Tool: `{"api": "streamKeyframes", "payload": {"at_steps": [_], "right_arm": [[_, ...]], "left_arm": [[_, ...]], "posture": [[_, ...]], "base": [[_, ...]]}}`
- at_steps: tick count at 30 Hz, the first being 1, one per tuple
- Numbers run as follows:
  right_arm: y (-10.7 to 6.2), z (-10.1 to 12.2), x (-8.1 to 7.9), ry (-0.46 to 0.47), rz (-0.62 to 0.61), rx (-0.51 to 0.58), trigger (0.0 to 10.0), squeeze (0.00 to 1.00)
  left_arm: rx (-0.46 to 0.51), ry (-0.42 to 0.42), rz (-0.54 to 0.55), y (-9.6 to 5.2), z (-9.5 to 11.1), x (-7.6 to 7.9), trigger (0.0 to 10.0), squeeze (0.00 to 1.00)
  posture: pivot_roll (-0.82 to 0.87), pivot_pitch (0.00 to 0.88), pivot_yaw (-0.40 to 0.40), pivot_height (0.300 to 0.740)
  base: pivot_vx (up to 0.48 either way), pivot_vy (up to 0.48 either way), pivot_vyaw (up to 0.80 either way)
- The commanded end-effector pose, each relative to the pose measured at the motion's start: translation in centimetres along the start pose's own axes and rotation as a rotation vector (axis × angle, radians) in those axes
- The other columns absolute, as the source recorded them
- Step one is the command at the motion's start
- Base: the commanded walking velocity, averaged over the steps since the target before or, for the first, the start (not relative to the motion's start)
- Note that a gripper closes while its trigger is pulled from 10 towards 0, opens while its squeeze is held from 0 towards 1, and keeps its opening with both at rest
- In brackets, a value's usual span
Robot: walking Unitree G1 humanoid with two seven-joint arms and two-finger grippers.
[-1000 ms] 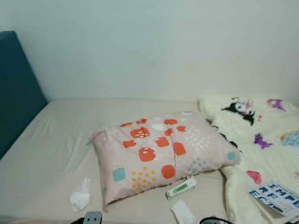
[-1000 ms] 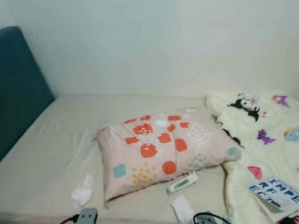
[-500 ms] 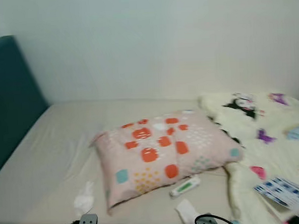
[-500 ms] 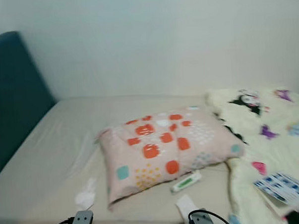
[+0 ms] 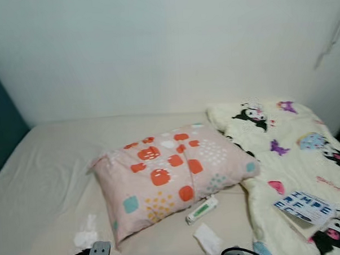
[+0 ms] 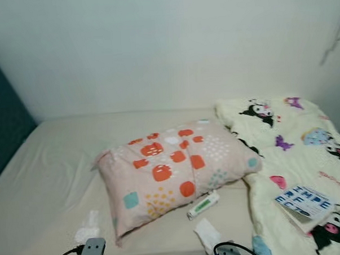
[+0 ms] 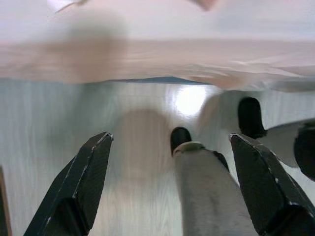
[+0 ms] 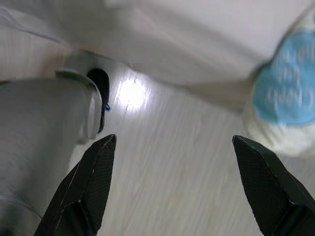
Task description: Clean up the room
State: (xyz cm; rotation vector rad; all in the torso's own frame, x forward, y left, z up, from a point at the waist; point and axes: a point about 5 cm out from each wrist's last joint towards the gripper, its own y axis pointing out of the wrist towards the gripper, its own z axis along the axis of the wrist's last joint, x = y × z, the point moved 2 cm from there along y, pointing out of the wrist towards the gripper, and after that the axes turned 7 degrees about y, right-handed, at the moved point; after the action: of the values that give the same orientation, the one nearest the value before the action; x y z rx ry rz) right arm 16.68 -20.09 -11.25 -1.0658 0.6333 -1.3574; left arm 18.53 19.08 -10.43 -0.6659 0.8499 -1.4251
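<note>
Both arms hang low beside the bed (image 5: pixel 47 167); left gripper (image 7: pixel 170 189) and right gripper (image 8: pixel 170 189) point floorward, fingers spread.

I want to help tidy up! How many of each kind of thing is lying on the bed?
Pillow: 1
Cartoon blanket: 1
Crumpled white tissues: 2
White and green tube: 1
Booklet with blue letters: 1
Total: 6

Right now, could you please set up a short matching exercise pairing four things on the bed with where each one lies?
Things:
1. pillow
2. tube
3. booklet
4. tissue

Places:
A. on the cartoon blanket
B. near the front edge, toward the robot's left
C. middle of the mattress
D. just in front of the pillow

Pairs: 1-C, 2-D, 3-A, 4-B
</note>
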Motion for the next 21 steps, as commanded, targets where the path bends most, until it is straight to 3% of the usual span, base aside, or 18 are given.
{"api": "streamKeyframes", "payload": {"at_steps": [1, 5, 6, 10, 12, 18, 21], "right_arm": [[0.0, 0.0, -0.1, 0.023, 0.011, 0.006, 10.0, 0.0], [0.1, 1.5, -0.3, 0.098, 0.037, 0.058, 10.0, 0.0], [0.1, 3.2, -0.2, 0.159, 0.048, 0.109, 10.0, 0.0], [0.1, 3.9, 0.0, 0.177, 0.05, 0.128, 10.0, 0.0], [0.1, 5.3, 0.2, 0.186, 0.047, 0.165, 10.0, 0.0], [0.1, 6.1, 0.1, 0.199, 0.053, 0.186, 10.0, 0.0], [0.1, 5.5, -0.1, 0.203, 0.064, 0.17, 10.0, 0.0]], "left_arm": [[0.006, -0.021, 0.029, 0.0, 0.1, -0.7, 10.0, 0.0], [0.068, -0.088, 0.082, 0.1, 1.9, -1.8, 10.0, 0.0], [0.126, -0.144, 0.101, 0.2, 3.6, -2.4, 10.0, 0.0], [0.149, -0.163, 0.095, 0.3, 4.4, -2.5, 10.0, 0.0], [0.19, -0.166, 0.048, 0.4, 5.8, -1.9, 10.0, 0.0], [0.195, -0.151, 0.025, 0.4, 6.2, -1.2, 10.0, 0.0], [0.145, -0.149, 0.056, 0.4, 4.4, -1.5, 10.0, 0.0]], "posture": [[-0.03, 0.037, -0.006, 0.74], [-0.03, 0.048, -0.004, 0.74], [-0.03, 0.052, -0.002, 0.74], [-0.04, 0.053, -0.002, 0.74], [-0.04, 0.055, 0.002, 0.74], [-0.05, 0.057, 0.006, 0.74], [-0.05, 0.06, 0.006, 0.74]], "base": [[0.0, 0.0, 0.0], [0.0, 0.0, 0.0], [0.0, 0.0, 0.0], [0.0, 0.0, 0.0], [0.0, 0.0, 0.0], [0.0, 0.0, 0.0], [0.0, 0.0, -0.51]]}}
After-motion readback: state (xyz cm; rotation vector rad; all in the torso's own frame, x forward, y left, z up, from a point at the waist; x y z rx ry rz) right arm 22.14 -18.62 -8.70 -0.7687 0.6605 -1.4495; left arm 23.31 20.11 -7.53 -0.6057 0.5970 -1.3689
